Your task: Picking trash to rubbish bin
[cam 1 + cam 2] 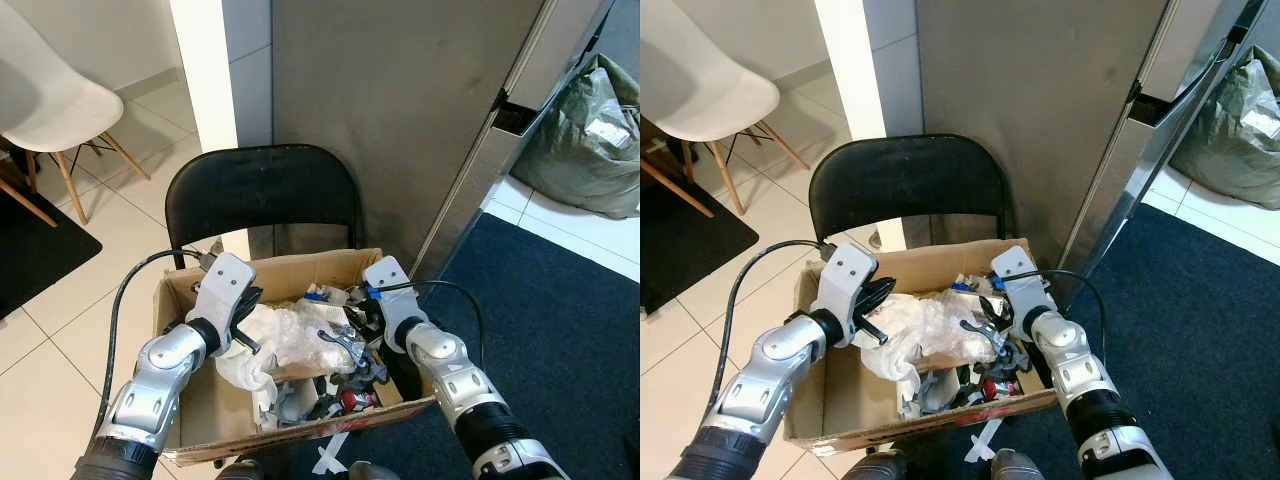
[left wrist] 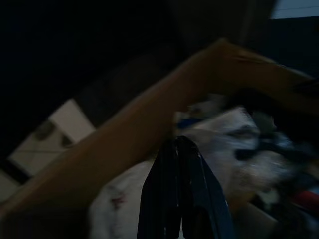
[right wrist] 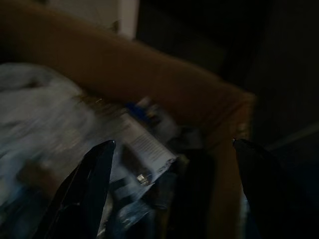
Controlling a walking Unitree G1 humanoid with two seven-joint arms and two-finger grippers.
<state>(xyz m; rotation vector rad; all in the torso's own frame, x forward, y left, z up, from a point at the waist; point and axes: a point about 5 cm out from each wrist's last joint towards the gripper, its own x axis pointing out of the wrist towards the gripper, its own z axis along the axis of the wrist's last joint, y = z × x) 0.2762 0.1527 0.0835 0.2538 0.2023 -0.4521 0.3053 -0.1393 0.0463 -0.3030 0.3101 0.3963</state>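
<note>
Cardboard box (image 1: 200, 400) of trash on black chair (image 1: 262, 190); left fingers (image 2: 182, 199) together, right fingers (image 3: 94, 174) apart above it.

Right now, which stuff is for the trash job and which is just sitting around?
For the job: box, white plastic, left end effector, right end effector.
Just around: black chair, white chair, green bag, blue rug.

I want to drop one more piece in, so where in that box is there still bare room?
Bare cardboard shows along the box's left side, between its left wall and the white plastic, under the left gripper. The middle and right are crowded: plastic and dark scraps, with the right gripper over them.
</note>
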